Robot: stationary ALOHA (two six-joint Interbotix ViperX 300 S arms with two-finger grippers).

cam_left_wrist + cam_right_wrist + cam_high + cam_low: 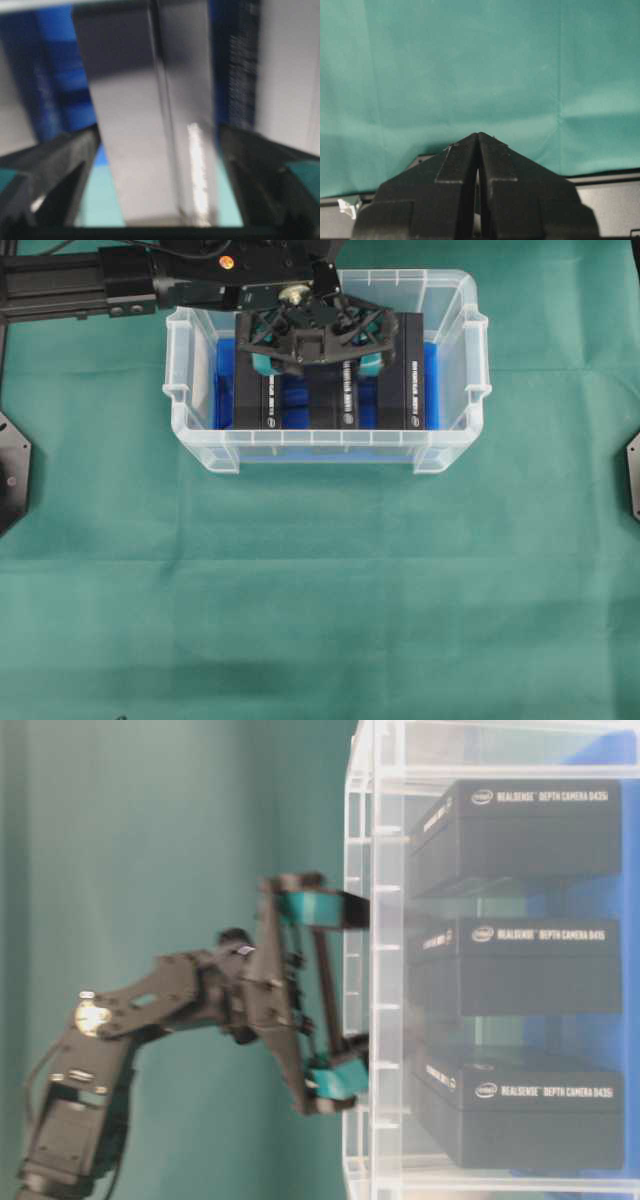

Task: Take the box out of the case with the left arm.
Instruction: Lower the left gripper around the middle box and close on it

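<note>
Item one: my left hand, fingers spread wide, hanging inside the case over its far half, with nothing between the fingers gripped. The teal pads sit to either side of the middle box, which stands directly under the hand; my wrist view shows that dark box running up between the two fingers with a gap on both sides, though the picture is blurred. Item two: the case, clear plastic with a blue lining, resting on the green worktop. Item three: three black boxes in a row inside it, one left of the hand, one below it, one right of it, all still in the case; the side view reads white print on their ends. Item four: my right hand, seen only from its own wrist, fingers pressed together with nothing between them, above bare green cloth and well apart from the case.
</note>
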